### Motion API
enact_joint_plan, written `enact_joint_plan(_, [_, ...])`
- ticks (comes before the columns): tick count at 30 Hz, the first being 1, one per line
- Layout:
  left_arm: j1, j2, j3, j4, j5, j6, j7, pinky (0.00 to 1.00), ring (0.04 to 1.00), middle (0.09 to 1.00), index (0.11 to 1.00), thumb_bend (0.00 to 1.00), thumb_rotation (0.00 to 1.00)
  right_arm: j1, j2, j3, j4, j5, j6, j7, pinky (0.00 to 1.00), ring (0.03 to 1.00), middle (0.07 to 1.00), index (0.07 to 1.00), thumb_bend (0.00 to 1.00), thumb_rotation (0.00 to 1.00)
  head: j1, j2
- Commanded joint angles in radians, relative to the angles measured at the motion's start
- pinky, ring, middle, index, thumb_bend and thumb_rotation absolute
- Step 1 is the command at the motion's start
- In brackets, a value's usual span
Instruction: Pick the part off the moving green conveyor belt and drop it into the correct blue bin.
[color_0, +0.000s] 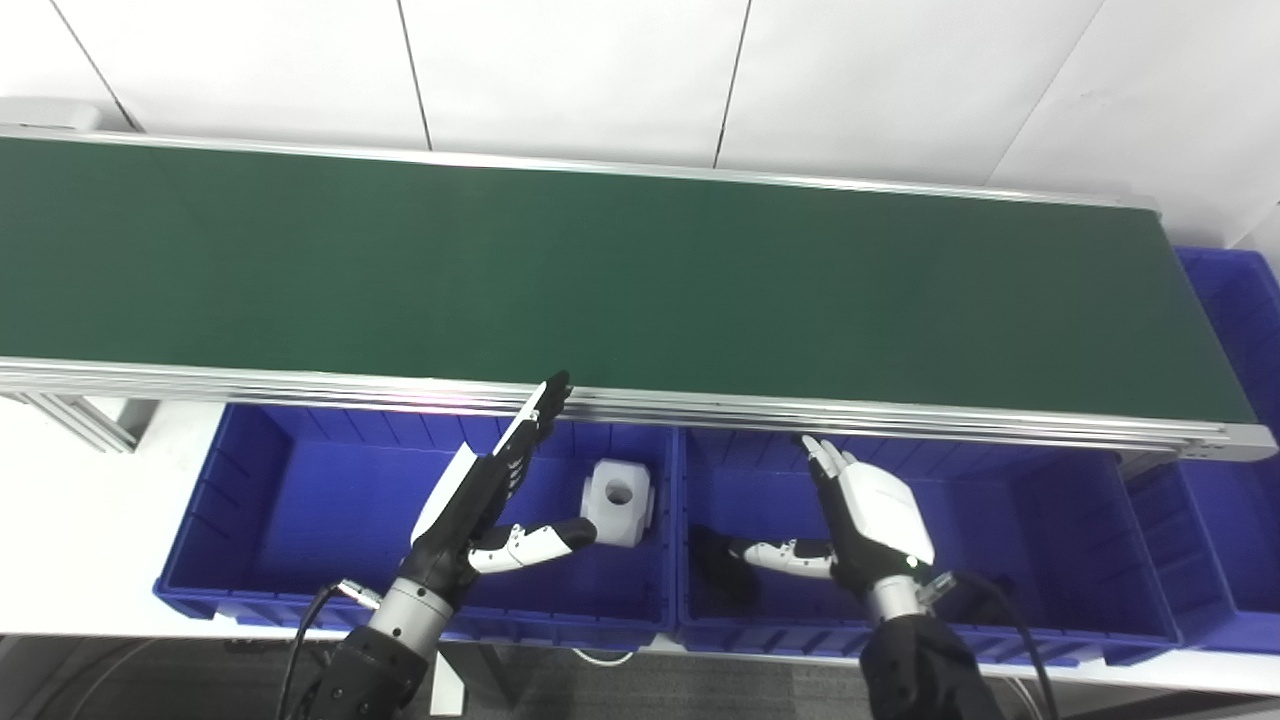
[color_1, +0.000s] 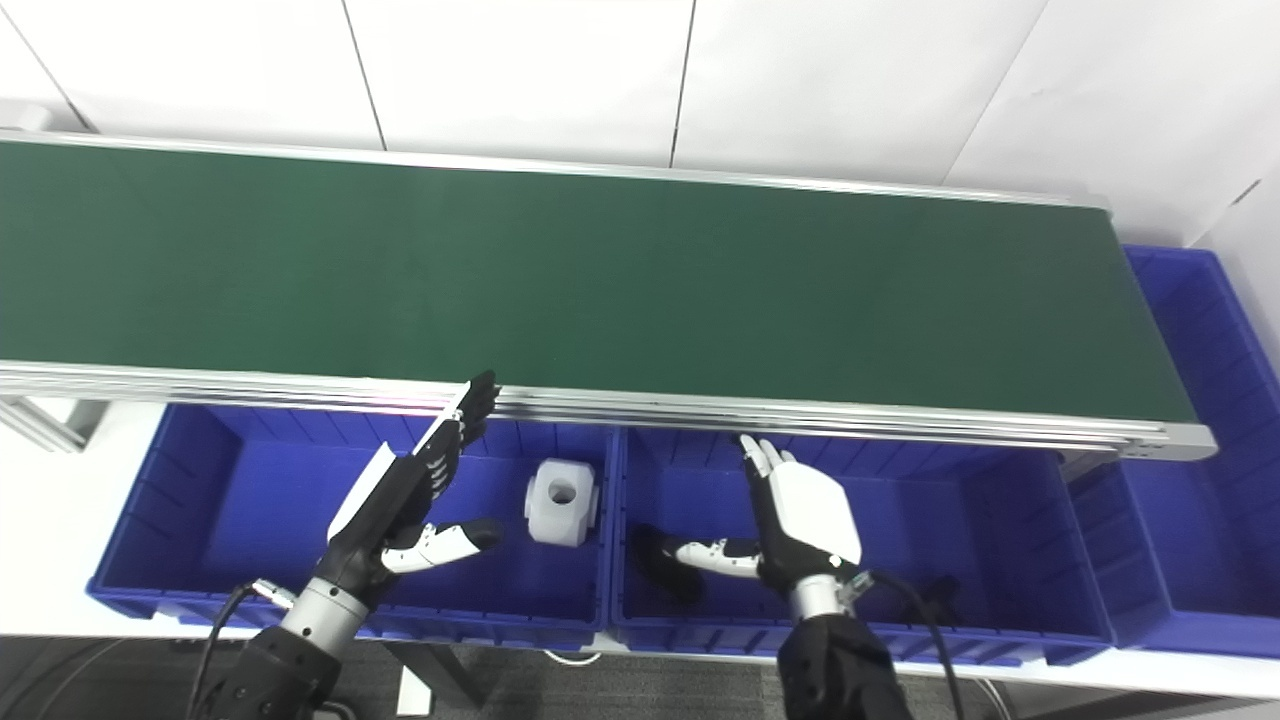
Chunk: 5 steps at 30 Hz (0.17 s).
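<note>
The green conveyor belt runs across the view and carries no part. A white part with a round hole lies in the left blue bin, at its right end. My left hand is open above that bin, fingers straight toward the belt's rail, thumb reaching toward the white part. My right hand is open above the middle blue bin, fingers straight, thumb out to the left. Both hands hold nothing.
A third blue bin stands at the belt's right end. The belt's aluminium rail runs just beyond both hands. The belt's metal leg frame stands at the left. White wall panels lie behind.
</note>
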Motion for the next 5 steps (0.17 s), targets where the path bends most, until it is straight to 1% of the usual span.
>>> enact_joint_plan(1, [-0.01,0.003,0.006,-0.005,-0.014,-0.055,-0.002,1.0,1.0,1.0,1.0,0.76,0.64,0.021,0.033,-0.019,-0.051,0.022,-0.05,-0.097,0.99,1.0,1.0,0.984,0.75,0.65,0.001,-0.008])
enact_joint_plan(3, [-0.007,0.003,0.009,0.002,-0.018,-0.058,-0.001,1.0,1.0,1.0,1.0,0.77,0.63,0.045,0.062,-0.037,-0.063,0.093,-0.134,-0.16,0.98,1.0,1.0,0.993,0.75,0.64,0.004,-0.019])
enact_joint_plan(4, [-0.006,0.004,0.01,0.007,-0.02,-0.06,-0.002,1.0,1.0,1.0,1.0,0.77,0.63,0.058,0.079,-0.048,-0.07,0.149,-0.186,-0.181,0.98,1.0,1.0,0.997,0.75,0.64,0.007,-0.035])
enact_joint_plan(5, [-0.006,0.005,0.01,0.01,-0.023,-0.062,-0.004,0.99,1.0,1.0,1.0,0.77,0.63,0.066,0.09,-0.056,-0.072,0.187,-0.222,-0.195,0.98,1.0,1.0,0.999,0.74,0.63,0.008,-0.038])
